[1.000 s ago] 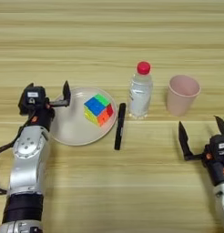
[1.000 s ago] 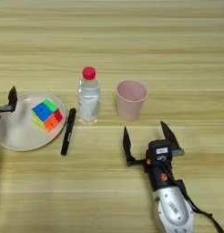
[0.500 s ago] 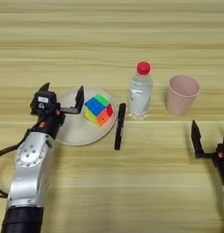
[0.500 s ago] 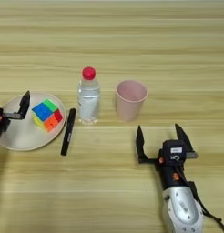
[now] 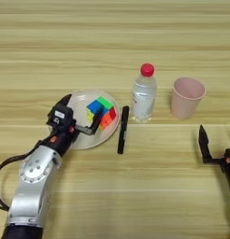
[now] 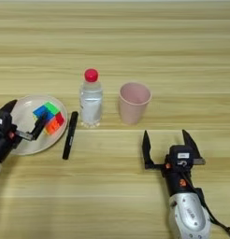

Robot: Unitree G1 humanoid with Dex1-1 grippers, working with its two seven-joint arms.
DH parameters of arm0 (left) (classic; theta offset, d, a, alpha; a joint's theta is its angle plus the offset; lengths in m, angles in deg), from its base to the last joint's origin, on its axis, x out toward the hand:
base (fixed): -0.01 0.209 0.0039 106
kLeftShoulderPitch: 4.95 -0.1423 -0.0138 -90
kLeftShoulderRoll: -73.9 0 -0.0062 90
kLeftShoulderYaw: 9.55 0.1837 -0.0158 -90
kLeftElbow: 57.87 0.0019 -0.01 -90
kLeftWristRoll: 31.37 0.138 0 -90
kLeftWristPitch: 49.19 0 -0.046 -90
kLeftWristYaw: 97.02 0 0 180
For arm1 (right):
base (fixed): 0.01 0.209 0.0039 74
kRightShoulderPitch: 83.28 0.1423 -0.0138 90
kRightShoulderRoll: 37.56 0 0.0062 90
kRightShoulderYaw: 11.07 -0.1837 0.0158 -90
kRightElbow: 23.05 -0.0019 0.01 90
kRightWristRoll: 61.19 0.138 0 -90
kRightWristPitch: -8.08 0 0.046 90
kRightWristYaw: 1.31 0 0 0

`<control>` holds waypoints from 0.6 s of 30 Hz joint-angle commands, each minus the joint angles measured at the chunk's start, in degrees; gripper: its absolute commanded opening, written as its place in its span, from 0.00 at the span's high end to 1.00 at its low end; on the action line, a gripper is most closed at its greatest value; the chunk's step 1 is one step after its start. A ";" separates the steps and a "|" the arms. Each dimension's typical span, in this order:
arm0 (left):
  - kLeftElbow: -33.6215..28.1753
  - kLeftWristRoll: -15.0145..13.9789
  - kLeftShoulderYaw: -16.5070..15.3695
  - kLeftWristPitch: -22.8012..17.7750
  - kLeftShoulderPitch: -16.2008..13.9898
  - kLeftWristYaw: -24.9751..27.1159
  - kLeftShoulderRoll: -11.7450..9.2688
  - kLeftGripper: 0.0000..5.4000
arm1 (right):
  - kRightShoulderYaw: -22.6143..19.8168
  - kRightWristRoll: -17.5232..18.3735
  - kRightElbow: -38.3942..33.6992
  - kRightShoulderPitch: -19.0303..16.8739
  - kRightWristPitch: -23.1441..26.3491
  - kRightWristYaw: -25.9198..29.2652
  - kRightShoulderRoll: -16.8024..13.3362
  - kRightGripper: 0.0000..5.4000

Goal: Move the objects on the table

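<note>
The right gripper sits low on the wooden surface, its two black fingers spread wide apart and pointing up the picture, holding nothing. Just beyond it, slightly to its left, stands the pink cup, upright and apart from the fingertips. Further left of the cup is the clear bottle with its red cap, also upright. A black pen lies left of the bottle, nearly lengthwise. At the far left edge, the left gripper reaches over the cream plate, fingers open, one finger just above the multicoloured cube resting on the plate.
</note>
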 commanded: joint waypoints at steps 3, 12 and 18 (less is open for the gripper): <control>1.87 -0.55 0.75 0.88 -0.10 1.98 -0.60 0.00 | -0.63 1.15 -0.07 0.45 -0.27 0.94 0.48 0.01; 4.89 -0.05 1.41 2.15 0.89 3.09 -0.47 0.00 | -0.34 0.97 0.19 0.46 -0.32 1.31 0.89 0.01; 6.74 -0.16 1.65 2.65 1.42 3.54 -0.11 0.00 | -0.21 0.91 0.15 0.30 -0.31 1.45 0.98 0.01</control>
